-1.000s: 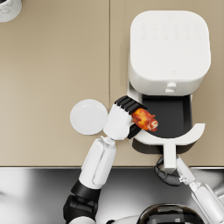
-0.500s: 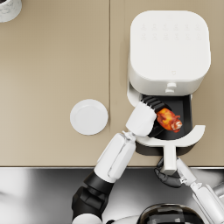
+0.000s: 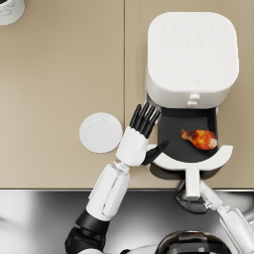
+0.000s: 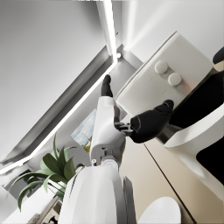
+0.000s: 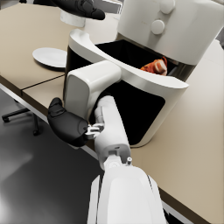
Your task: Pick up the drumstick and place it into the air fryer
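Head view: glazed orange-brown drumstick [image 3: 200, 139] inside white air fryer's black drawer [image 3: 171, 130]; left robot hand [image 3: 140, 130] beside it, empty, fingers spread; placement apparently done.

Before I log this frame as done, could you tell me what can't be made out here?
- Right hand grip: the drawer handle hides its fingers in both views.
- Drumstick: the drawer rim covers most of it in the right wrist view.
- Cup: cut off at the head view's corner.

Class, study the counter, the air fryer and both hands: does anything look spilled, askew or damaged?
Nothing stands out. The drumstick lies inside the air fryer drawer, which is pulled open; the plate sits flat on the counter.
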You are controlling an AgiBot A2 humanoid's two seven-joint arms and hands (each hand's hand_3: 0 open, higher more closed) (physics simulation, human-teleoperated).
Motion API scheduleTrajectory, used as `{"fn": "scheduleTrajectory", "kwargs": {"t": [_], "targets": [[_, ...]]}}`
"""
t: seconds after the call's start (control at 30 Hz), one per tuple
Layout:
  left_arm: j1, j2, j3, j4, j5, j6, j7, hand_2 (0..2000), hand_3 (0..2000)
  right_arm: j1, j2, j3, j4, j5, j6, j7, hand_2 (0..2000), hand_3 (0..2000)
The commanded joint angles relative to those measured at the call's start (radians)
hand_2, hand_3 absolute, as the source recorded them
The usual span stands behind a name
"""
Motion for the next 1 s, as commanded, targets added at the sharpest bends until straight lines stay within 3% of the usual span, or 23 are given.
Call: {"fn": "scheduleTrajectory", "kwargs": {"t": [0.03, 0.2, 0.3, 0.33, 0.37, 0.47, 1.0], "targets": [[-0.115, -0.076, -0.136, -0.131, 0.0, 0.001, 0.0, 0, 0, 0.013, -0.041, 0.314, 0.267, 0.0, 0.011, 0.0, 2000, 2000], [-0.262, -0.143, -0.234, -0.212, 0.0, 0.002, 0.0, 0, 0, 0.076, -0.163, 0.153, 0.149, 0.0, 0.076, 0.004, 2000, 2000], [-0.309, -0.158, -0.282, -0.242, 0.0, 0.002, -0.001, 0, 0, 0.109, -0.209, 0.111, 0.097, 0.001, 0.123, 0.005, 2000, 2000], [-0.348, -0.16, -0.37, -0.276, 0.0, 0.002, -0.001, 0, 0, 0.167, -0.29, 0.029, -0.002, 0.0, 0.133, 0.006, 2000, 2000], [-0.355, -0.158, -0.383, -0.285, 0.0, 0.002, -0.001, 0, 0, 0.187, -0.298, 0.019, -0.021, 0.0, 0.155, 0.005, 2000, 2000], [-0.359, -0.155, -0.407, -0.295, -0.001, 0.002, -0.001, 0, 0, 0.248, -0.29, 0.031, -0.083, 0.001, 0.179, 0.006, 2000, 2000], [-0.307, -0.13, -0.468, -0.221, -0.001, 0.003, -0.001, 0, 0, 0.619, -0.28, 0.16, -0.521, 0.003, 0.163, 0.009, 2000, 2000]]}}
